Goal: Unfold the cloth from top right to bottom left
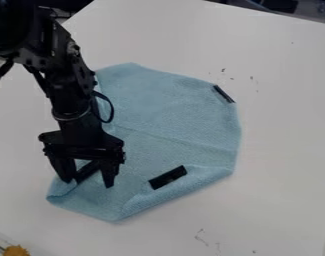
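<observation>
A: Where's the cloth (181,107)?

B: Lying on the white bench (285,130), light blue, a crease running across its middle, its lower right edge turned up.

A: And the end effector (88,183)?

B: Over the cloth's lower left part, pointing down, its two fingers spread. Whether they touch the fabric, I can't tell.

A: The arm (71,92)?

B: It slants in from above and left of the cloth, covering part of its left side.

A: Anything else?

B: A black patch (168,177) near the cloth's turned-up edge, a thin black strip (223,94) at its upper right edge. Something yellow (16,250) sits beyond its lower left corner.
</observation>
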Controlling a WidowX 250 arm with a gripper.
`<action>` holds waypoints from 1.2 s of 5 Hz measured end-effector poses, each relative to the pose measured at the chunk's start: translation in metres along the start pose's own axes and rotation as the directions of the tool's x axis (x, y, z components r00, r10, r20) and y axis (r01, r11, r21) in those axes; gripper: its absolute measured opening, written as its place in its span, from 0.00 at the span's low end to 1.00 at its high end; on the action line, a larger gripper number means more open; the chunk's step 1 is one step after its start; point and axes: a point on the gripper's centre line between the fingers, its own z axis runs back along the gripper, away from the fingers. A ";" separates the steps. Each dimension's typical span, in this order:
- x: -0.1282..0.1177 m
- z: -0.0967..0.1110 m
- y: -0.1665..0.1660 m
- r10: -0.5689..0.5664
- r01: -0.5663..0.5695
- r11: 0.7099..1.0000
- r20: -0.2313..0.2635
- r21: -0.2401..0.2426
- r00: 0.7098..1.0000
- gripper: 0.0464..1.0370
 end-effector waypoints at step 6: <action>0.020 -0.001 0.007 -0.039 0.041 0.998 -0.050 0.046 0.998 0.04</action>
